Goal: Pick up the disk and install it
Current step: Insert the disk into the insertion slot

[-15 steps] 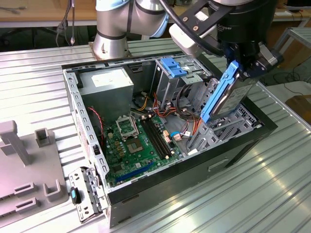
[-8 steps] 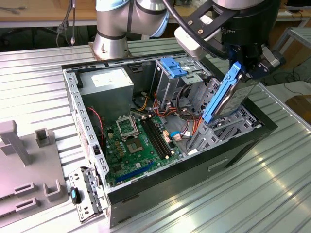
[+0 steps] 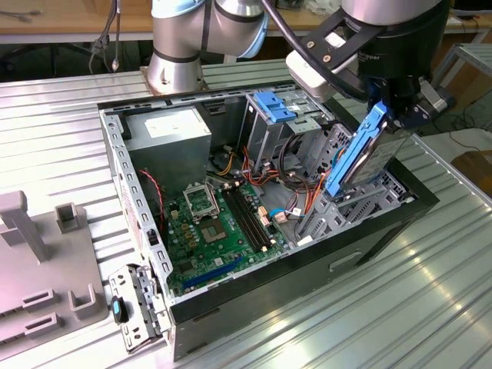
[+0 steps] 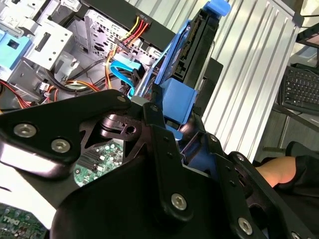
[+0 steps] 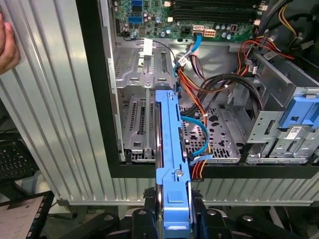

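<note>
The disk [image 3: 367, 157], grey metal with blue side rails, hangs tilted on edge above the open computer case's corner at the exterior view's right. My gripper [image 3: 393, 114] is shut on its upper end. In the first wrist view the disk's blue rail [image 5: 172, 149] runs edge-on from my gripper [image 5: 172, 221] toward the metal drive bay [image 5: 142, 124] inside the case, with black fingers [image 5: 144, 219] pressing it on both sides. In the second wrist view the disk [image 4: 195, 50] sticks out beyond my gripper [image 4: 184, 142]. Its lower end is above the bay, apart from it.
The open case [image 3: 115, 154] holds a motherboard [image 3: 215, 223], a grey power supply [image 3: 169, 131], a blue-topped drive cage [image 3: 273, 108] and loose orange and blue cables [image 5: 199, 124] beside the bay. A person's hand [image 5: 5, 45] rests near the case. A grey fixture [image 3: 38, 261] stands at the exterior view's left.
</note>
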You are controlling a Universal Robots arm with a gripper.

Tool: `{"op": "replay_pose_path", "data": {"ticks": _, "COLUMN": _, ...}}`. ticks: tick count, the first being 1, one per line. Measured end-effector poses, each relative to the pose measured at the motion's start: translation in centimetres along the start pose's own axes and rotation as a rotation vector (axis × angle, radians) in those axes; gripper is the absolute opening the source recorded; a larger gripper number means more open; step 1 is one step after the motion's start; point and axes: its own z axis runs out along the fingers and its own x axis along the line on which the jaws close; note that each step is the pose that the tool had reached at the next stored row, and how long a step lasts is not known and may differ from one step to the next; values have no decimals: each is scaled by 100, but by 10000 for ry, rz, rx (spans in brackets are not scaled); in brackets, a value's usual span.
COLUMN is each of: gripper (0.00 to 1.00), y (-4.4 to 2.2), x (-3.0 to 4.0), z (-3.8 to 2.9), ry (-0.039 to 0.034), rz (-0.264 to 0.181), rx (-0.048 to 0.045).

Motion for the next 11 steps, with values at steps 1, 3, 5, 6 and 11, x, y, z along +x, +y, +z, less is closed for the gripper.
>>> {"op": "replay_pose_path", "data": {"ticks": 1, "gripper": 37, "y": 4, "x": 9, "z": 4, "ry": 1, "rz": -1, "rx": 32}}
{"op": "replay_pose_path", "data": {"ticks": 3, "gripper": 37, "y": 13, "x": 24, "z": 15, "ry": 1, "rz": -2, "rx": 98}}
{"op": "replay_pose_path", "data": {"ticks": 5, "gripper": 37, "y": 27, "x": 35, "z": 31, "ry": 3, "rz": -5, "rx": 132}}
{"op": "replay_pose_path", "data": {"ticks": 6, "gripper": 37, "y": 31, "x": 34, "z": 37, "ry": 3, "rz": -6, "rx": 146}}
{"op": "replay_pose_path", "data": {"ticks": 11, "gripper": 37, "y": 75, "x": 36, "z": 51, "ry": 36, "rz": 30, "rx": 233}}
